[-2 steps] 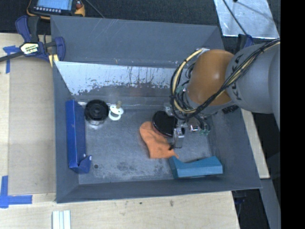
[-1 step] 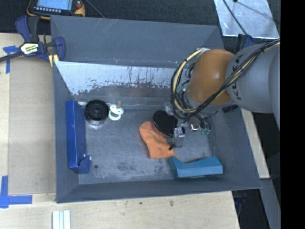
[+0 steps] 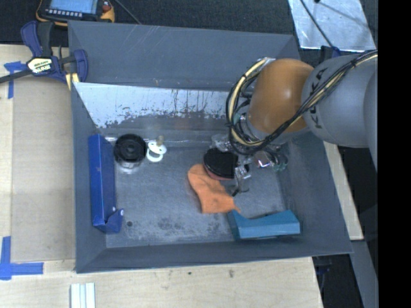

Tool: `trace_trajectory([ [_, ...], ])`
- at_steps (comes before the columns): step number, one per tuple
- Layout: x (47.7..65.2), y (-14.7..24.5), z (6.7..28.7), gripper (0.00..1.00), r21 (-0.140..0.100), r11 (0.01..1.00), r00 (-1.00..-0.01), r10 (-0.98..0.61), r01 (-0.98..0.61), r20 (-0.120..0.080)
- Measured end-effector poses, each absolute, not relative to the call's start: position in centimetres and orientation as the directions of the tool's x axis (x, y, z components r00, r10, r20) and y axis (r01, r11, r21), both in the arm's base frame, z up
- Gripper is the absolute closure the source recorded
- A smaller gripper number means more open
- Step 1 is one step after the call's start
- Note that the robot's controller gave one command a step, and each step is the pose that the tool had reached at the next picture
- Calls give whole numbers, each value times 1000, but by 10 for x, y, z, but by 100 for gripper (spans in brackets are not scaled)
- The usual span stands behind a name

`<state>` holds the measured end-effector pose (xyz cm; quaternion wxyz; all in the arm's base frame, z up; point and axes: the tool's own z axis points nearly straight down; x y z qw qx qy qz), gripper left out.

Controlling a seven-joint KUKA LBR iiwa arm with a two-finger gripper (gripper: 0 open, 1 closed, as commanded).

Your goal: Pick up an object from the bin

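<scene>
Grey metal bin: the claw hangs low — a crumpled orange cloth just to its left, a black round disc beside it; open or closed, cannot tell.

Bin: orange cloth, blue block, blue bar

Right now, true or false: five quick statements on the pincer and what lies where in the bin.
1. The pincer is above the orange cloth's right edge. True.
2. The long blue bar lies along the bin's right wall. False: along the left wall.
3. A blue block lies at the bin's lower right in the view. True.
4. The small white thing lies beside the blue block. False: beside the black round lid, upper left.
5. A black disc lies just left of the pincer. True.
</scene>
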<state>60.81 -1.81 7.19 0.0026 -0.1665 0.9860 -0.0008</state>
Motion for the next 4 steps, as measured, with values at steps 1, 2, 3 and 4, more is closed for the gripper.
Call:
trace_trajectory([
  [1,623,-28,73,0,-3,787,-787,-617,-617,-5],
  [2,626,-28,72,0,-3,764,-764,-645,-645,-4],
  [3,625,4,71,0,-2,740,-740,-672,-672,-2],
  [4,624,54,70,100,-2,717,-717,-697,-697,-4],
])
